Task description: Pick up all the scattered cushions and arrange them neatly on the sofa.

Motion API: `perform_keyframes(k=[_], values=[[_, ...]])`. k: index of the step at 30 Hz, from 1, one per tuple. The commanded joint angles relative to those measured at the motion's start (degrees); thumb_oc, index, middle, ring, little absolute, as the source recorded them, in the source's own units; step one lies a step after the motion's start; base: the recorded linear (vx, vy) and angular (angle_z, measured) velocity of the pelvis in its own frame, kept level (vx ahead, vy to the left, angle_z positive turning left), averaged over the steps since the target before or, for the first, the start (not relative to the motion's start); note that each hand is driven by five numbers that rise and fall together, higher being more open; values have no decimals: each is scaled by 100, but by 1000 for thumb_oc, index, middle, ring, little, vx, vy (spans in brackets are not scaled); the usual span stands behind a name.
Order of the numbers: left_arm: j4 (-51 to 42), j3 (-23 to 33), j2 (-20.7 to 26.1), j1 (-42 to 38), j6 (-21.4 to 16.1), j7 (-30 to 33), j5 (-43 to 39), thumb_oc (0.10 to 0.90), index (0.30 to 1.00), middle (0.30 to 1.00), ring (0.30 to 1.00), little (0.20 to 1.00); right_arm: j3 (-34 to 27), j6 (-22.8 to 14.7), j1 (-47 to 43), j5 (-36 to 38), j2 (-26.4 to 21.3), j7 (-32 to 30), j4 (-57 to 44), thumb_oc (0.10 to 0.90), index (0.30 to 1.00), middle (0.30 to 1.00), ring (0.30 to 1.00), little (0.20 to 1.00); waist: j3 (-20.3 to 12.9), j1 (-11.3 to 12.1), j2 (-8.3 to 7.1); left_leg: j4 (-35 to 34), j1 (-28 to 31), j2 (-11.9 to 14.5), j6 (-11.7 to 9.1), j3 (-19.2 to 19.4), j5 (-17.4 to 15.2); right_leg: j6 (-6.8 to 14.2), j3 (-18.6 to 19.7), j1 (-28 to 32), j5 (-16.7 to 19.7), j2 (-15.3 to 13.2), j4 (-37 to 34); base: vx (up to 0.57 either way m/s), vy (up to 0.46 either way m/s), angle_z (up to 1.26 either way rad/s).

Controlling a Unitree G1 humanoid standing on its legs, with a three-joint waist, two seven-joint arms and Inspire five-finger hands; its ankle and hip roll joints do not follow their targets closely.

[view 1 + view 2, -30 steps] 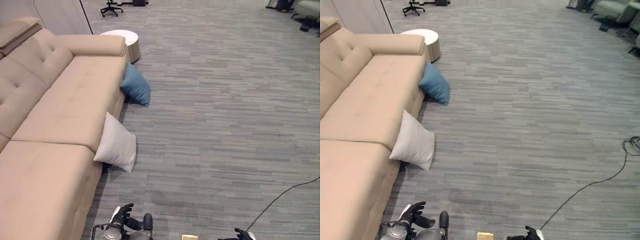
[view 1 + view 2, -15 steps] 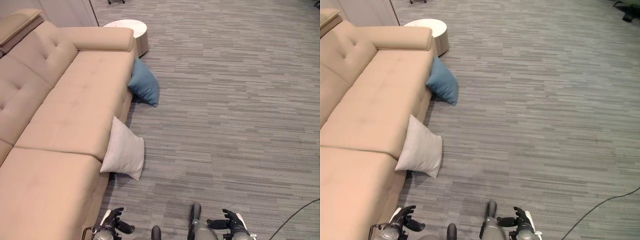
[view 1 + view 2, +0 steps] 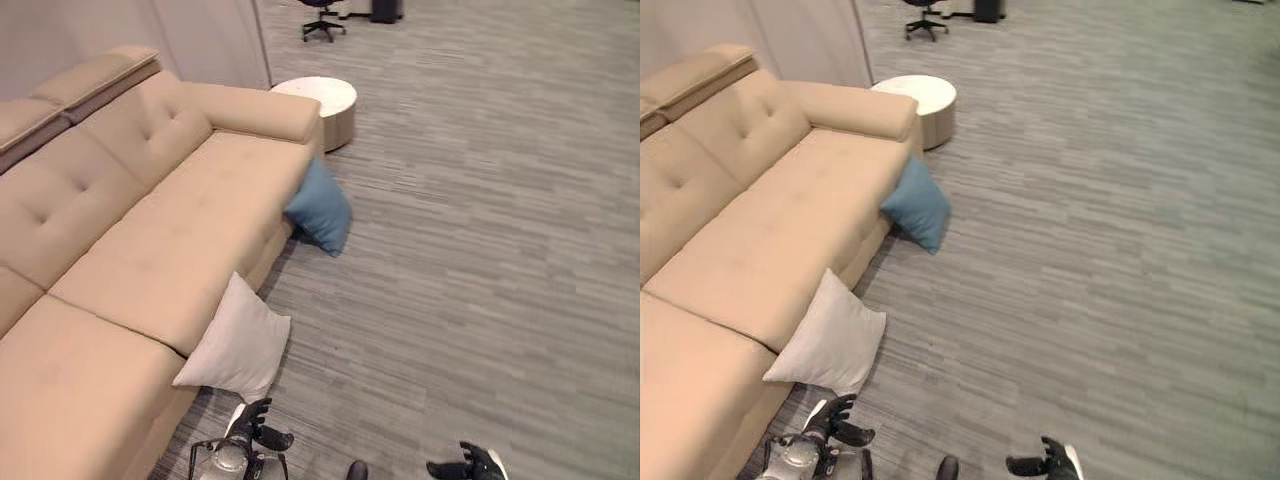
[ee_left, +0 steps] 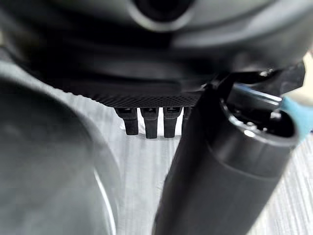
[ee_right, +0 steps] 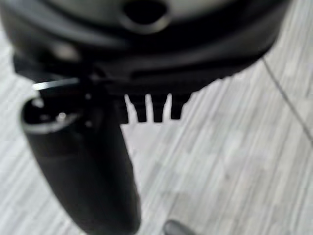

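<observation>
While both hands (image 3: 262, 432) (image 3: 470, 466) hang open, empty: white cushion (image 3: 236, 344), blue cushion (image 3: 321, 209) on grey carpet (image 3: 480, 260) against sofa (image 3: 170, 240)

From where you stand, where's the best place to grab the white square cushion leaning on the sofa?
Probably the white square fabric cushion's near lower corner, coming from the carpet side with the left hand just below it. The cushion leans against the beige sofa's front edge, so its floor-facing side and corner are exposed while its back is blocked.

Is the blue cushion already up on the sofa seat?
No, the blue cushion stands on the carpet, leaning against the front of the sofa below the seat.
</observation>
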Motion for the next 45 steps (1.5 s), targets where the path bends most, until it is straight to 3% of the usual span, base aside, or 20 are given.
perform_keyframes(k=[1, 2, 6, 7, 9, 12, 16, 17, 21, 22, 25, 32, 34, 35, 36, 41, 45], values=[[56, -151, 86, 31, -57, 117, 221, 800, 900, 900, 900, 900, -51, -146, 128, 103, -289, -165, -157, 800, 900, 900, 900, 900, 110, 74, 176, -516, 323, -103, 93, 193, 273, 957, 292, -12, -421, -304, 297, 352, 10, 43], [42, -93, 113, 87, -43, 117, 192, 800, 900, 900, 900, 900, -41, -122, 160, 88, -255, -156, -165, 800, 900, 900, 900, 900, 62, 102, 199, -742, 398, -111, 119, 343, 312, 945, 270, 85, -537, -228, 374, 305, 58, 45], [152, 86, 181, 230, -33, 91, 167, 800, 900, 900, 900, 900, 14, -117, 209, -83, -172, -86, -158, 800, 900, 900, 900, 900, -157, 240, 105, -991, 786, -457, 358, 142, 67, 1091, 246, 147, -730, -396, 1040, 325, 139, -6], [126, 113, 238, 236, -21, 90, 165, 800, 900, 900, 900, 900, 14, -91, 183, -118, -157, -44, -148, 800, 900, 900, 900, 900, -180, 265, 95, -1090, 963, -554, 477, 53, -44, 1207, 248, -68, -653, -558, 1736, 216, 162, -29], [87, 160, 295, 202, -15, 94, 136, 800, 900, 900, 900, 900, 16, -85, 111, -177, -173, -24, -155, 800, 900, 900, 900, 900, -134, 223, 144, -1145, 1108, -611, 595, -64, -127, 1379, 264, -406, -444, -728, 2434, 138, 119, 11], [64, 138, 345, 168, -42, 131, 127, 800, 900, 900, 900, 900, 44, -116, 49, -169, -163, 5, -187, 800, 900, 900, 900, 900, -78, 154, 252, -1249, 1329, -657, 664, -321, -203, 1390, 533, -854, -334, -723, 3111, 108, 41, 84], [50, 109, 361, 160, -66, 115, 149, 800, 900, 900, 900, 900, 56, -140, 32, -125, -176, 18, -211, 800, 900, 900, 900, 900, -60, 84, 295, -1340, 1492, -720, 634, -569, -237, 1267, 823, -947, -483, -602, 2641, 132, -54, 96], [120, 59, 347, 128, -75, 94, 193, 800, 900, 900, 900, 900, 60, -168, 4, -50, -176, 17, -243, 800, 900, 900, 900, 900, -47, 10, 286, -1346, 1537, -787, 616, -752, -276, 1225, 1133, -1142, -420, -494, 2190, 175, -103, 100], [228, -25, 315, 40, -133, 96, 212, 800, 900, 900, 900, 900, 59, -197, 24, 149, -155, 52, -304, 800, 900, 900, 900, 900, 39, -262, 265, -1340, 1702, -970, 545, -1443, -356, 1299, 2319, -1545, -116, -101, 1604, 173, -126, 75], [252, -49, 302, 27, -147, 93, 206, 800, 900, 900, 900, 900, 64, -207, 32, 170, -148, 59, -302, 800, 900, 900, 900, 900, 51, -284, 261, -1348, 1728, -1001, 516, -1590, -364, 1315, 2405, -1596, -48, -74, 1544, 120, -143, 155], [371, -53, 255, 38, -162, 62, 199, 800, 900, 900, 900, 900, 32, -244, 84, 188, -173, 84, -238, 800, 900, 900, 900, 900, -35, -287, 192, -1253, 1678, -1077, 448, -1847, -429, 1267, 2161, -1260, -7, -264, 1083, 71, -162, 128], [378, 102, 197, 135, -124, 59, 12, 800, 900, 900, 900, 900, 97, -328, -2, 218, -230, 112, -192, 800, 900, 900, 900, 900, -82, -120, 124, -1047, 1373, -886, 225, -1912, -314, 1107, 1563, -717, -62, -275, 611, -7, -164, 73], [357, 100, 182, 131, -123, 58, -27, 800, 900, 900, 900, 900, 100, -314, -19, 202, -280, 105, -176, 800, 900, 900, 900, 900, -15, -107, 105, -917, 1164, -770, 180, -1622, -232, 1069, 1280, -636, -127, -335, 555, -82, -65, 45], [339, 96, 178, 138, -117, 59, -22, 800, 900, 900, 900, 900, 91, -299, -11, 202, -284, 101, -178, 800, 900, 900, 900, 900, -6, -120, 104, -932, 1123, -643, 182, -1330, -204, 1058, 1156, -614, -152, -357, 546, -71, -51, 101], [299, 96, 198, 148, -102, 56, -2, 800, 900, 900, 900, 900, 56, -277, 24, 234, -283, 102, -162, 800, 900, 900, 900, 900, 1, -144, 78, -899, 1058, -385, 207, -793, -163, 1047, 890, -542, -188, -404, 492, -35, -36, 124], [310, 61, 235, 126, -81, 54, 77, 800, 900, 900, 900, 900, -31, -244, 94, 273, -231, 115, -105, 800, 900, 900, 900, 900, -46, -219, 82, -1172, 1070, -103, 147, -252, 14, 1025, 332, -424, -266, -469, 462, 38, -3, 87], [361, 115, 255, 154, -60, 8, 120, 800, 900, 900, 900, 900, -12, -233, 124, 242, -165, 137, -74, 800, 900, 900, 900, 900, -58, -251, 34, -1261, 1158, -44, 115, -72, 1, 1052, 35, -283, -275, -547, 426, 98, 67, 81]])
